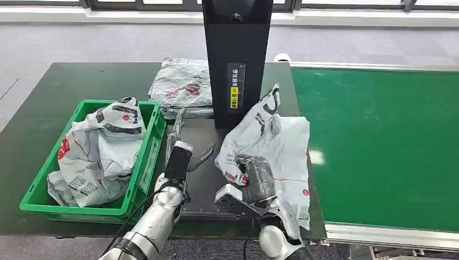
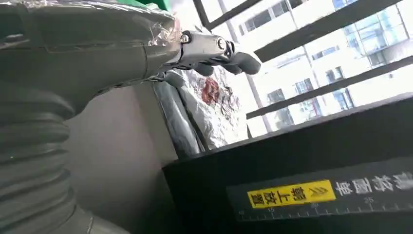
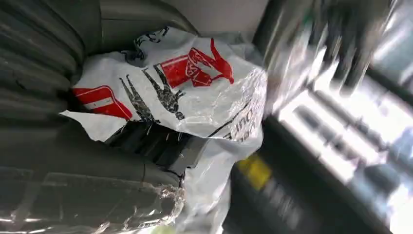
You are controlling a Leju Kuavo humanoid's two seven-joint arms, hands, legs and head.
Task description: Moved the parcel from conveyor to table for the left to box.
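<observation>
Grey-white plastic parcel (image 1: 273,143) gripped in right hand (image 1: 253,181), fingers closed on its crumpled near side; right wrist view confirmed plastic bunched against the palm. Parcel lying on dark table (image 1: 48,97) at its right end, just beside the black post (image 1: 237,59), far flap leaning toward the post, right edge overhanging slightly toward the green conveyor (image 1: 379,141). Left hand (image 1: 181,143) empty, fingers spread and pointing forward, hovering over the black mat (image 1: 203,179) between green box (image 1: 142,176) and parcel; close to the parcel, no contact visible.

Step judged: transfer from conveyor all but complete, parcel already over the table, release not yet made. Next move likely needing the right hand to let go and draw back toward the robot without dragging the film, then the left hand to take hold and carry leftward to the box.

Edges and room: box already holding one bulky bag (image 1: 97,154) filling much of it; free space mostly at its near right corner, rim to be cleared on the way in. Another flat bag (image 1: 181,84) lying beyond the box, beside the post, well out of the path. Post standing tight against the parcel's far side, so little room forward. Table's near edge just under both wrists. Gap between the hands narrow; risk of fingers meeting during handover.
</observation>
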